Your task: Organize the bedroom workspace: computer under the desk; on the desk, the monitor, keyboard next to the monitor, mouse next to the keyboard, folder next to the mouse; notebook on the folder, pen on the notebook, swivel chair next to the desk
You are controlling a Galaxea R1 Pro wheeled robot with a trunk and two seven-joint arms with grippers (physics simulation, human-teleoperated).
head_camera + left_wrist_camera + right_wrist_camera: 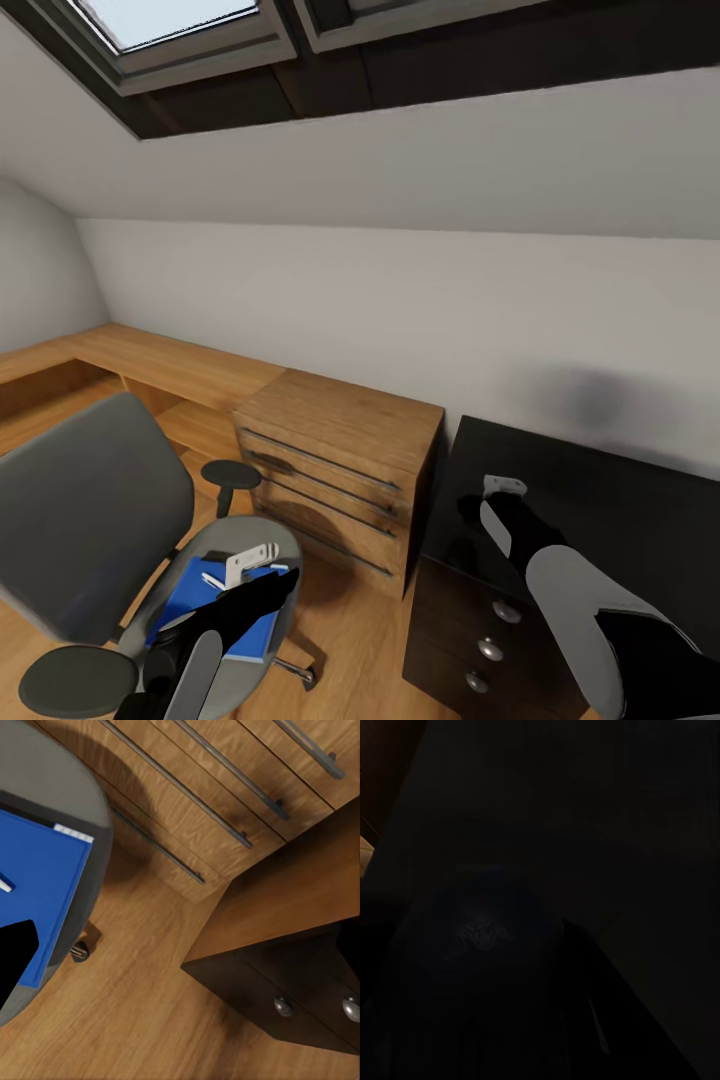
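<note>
The grey swivel chair (90,520) stands at lower left with the bright blue folder (195,600) flat on its seat (75,802). My left gripper (255,565) hovers just over the folder's (37,885) far edge; its jaws look open, and one black finger (15,960) shows beside the blue cover. A thin white pen lies on the folder. My right gripper (485,500) rests low over the near corner of the black desk (600,500). The right wrist view is dark, but shows its black fingers spread apart. Computer, monitor, keyboard, mouse and notebook are out of view.
A light-wood drawer chest (340,450) (225,787) stands between chair and desk. A black drawer unit with silver knobs (470,630) (285,997) sits under the desk. Low wooden shelving (150,360) runs along the sloped wall, under a skylight (170,20).
</note>
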